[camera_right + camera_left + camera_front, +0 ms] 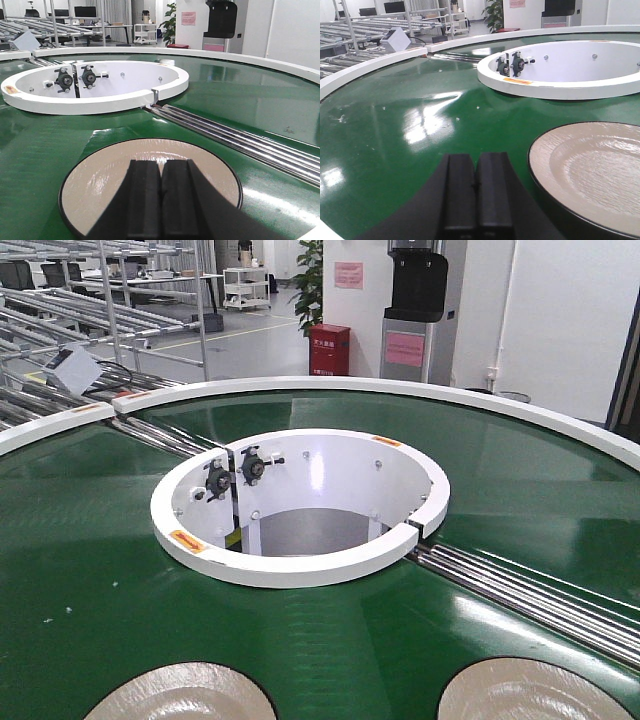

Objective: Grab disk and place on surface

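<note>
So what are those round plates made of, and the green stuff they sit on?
The left disk and the right disk look like ceramic or hard plastic, I can't tell which: beige with a wood-like grain, a dark rim and a soft sheen. The green belt looks like smooth rubbery plastic; it is glossy and mirrors the lights.

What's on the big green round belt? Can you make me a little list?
belt: green, round, shiny
middle: white ring around a hole
disks: two, tan with dark edges, left disk and right disk, flat on the belt
rollers: silver bars running from the ring
left tool: shut, empty, left disk to its right
right tool: shut, empty, right disk just ahead
</note>
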